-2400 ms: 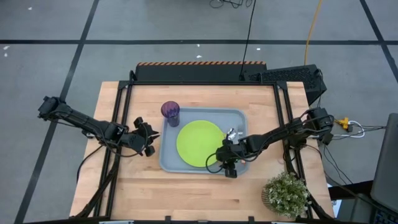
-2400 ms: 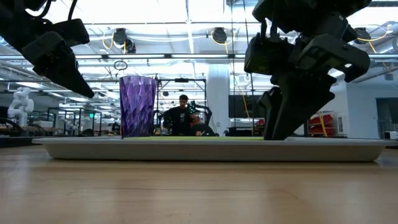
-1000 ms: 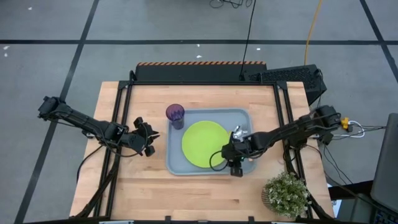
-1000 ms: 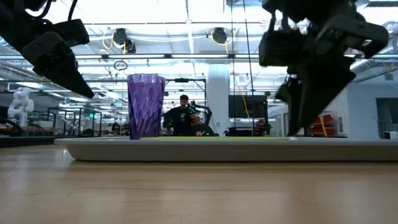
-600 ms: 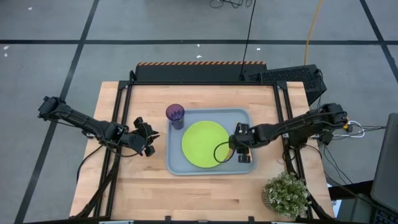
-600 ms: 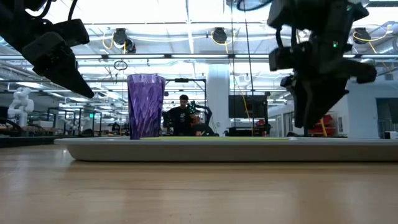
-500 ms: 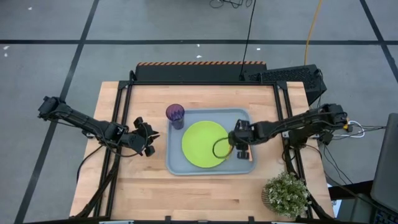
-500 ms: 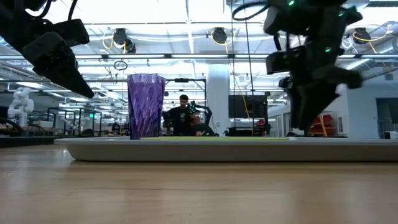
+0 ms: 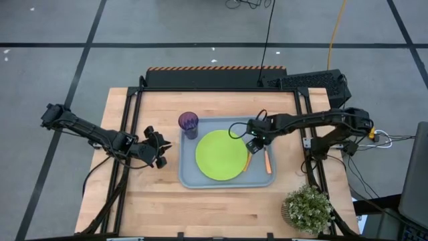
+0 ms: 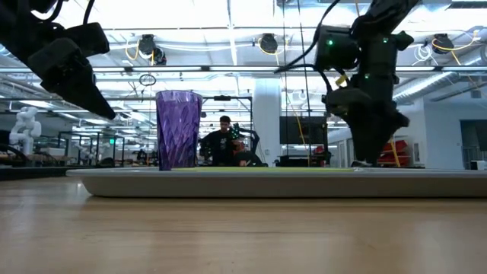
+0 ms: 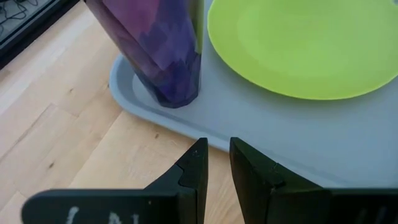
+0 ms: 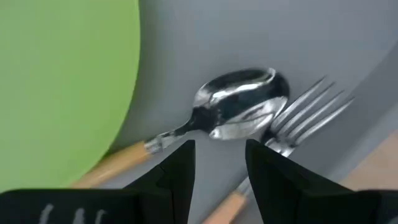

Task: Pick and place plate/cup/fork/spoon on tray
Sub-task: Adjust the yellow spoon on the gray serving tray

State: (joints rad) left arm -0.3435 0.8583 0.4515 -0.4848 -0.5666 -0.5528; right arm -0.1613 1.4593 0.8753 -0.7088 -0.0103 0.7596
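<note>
One tray [image 9: 190, 175], one plate [image 9: 221, 155], one cup [image 9: 188, 124], one fork [image 12: 305, 121] and one spoon [image 12: 239, 112] are showing, along with one potted plant [image 9: 307, 208] at the surface's [image 9: 221, 207] near right corner. No readable writing is appearing on any of them.

The light grey-blue tray is lying in the middle of the wooden surface. The round lime-green plate is sitting flat in the tray's centre. The dark purple faceted cup is standing upright in the tray's far left corner, just beside the plate. The spoon, with its shiny rounded bowl, and the fork, with silver tines, are lying side by side on the tray to the right of the plate, their heads touching or nearly so and their orange handles pointing toward the near edge.

The right gripper [image 9: 253, 143] is hovering above the heads of the spoon and fork, its fingers [image 12: 177, 168] parted and gripping nothing. The left gripper [image 9: 159, 148] is hanging over the bare surface just left of the tray, its fingers [image 11: 193, 171] a narrow gap apart and empty.
</note>
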